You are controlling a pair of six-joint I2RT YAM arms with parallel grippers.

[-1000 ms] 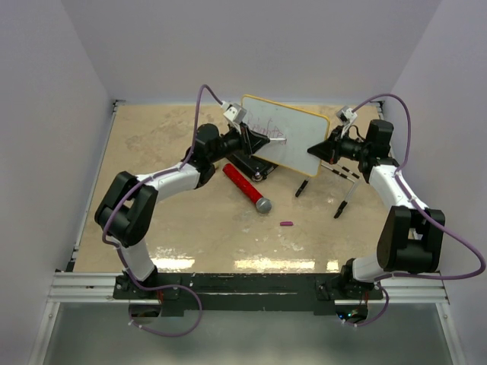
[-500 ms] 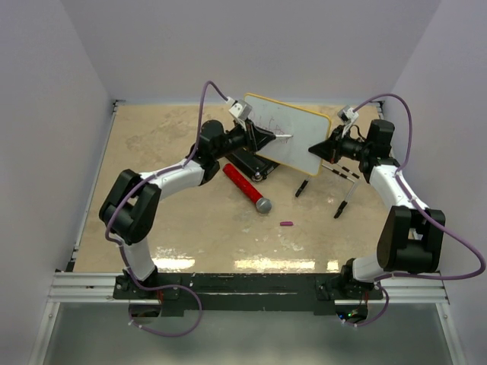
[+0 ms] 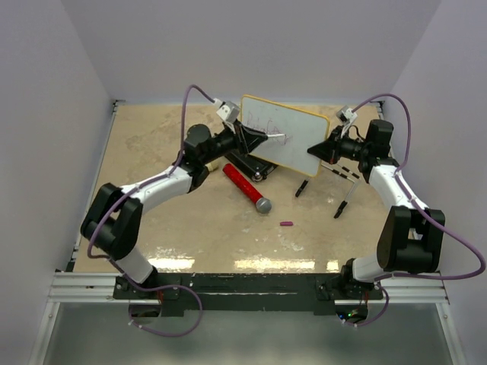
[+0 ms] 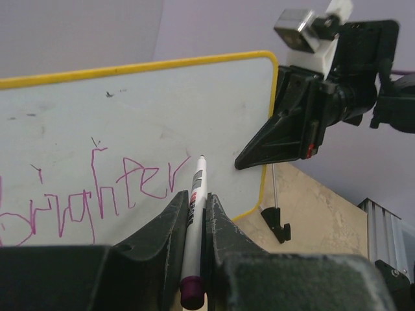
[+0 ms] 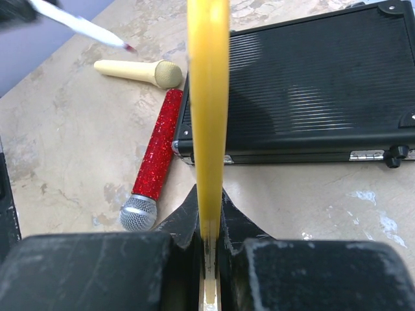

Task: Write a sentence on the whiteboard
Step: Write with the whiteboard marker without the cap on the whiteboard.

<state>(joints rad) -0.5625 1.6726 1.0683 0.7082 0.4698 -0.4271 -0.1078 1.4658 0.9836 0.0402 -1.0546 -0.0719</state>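
Now the left gripper, clamped on the marker, aims its tip at the whiteboard just past the last letter of the sentence; the right gripper pinches its far edge, holding it upright.

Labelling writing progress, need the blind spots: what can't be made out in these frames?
Left wrist: sentence start cut off by the left edge, lower strokes hidden behind the left jaws.
Top external: sentence too small to read.
Right wrist: whiteboard seen edge-on, so its face is hidden.
Left wrist: whether the marker tip touches the whiteboard cannot be told.
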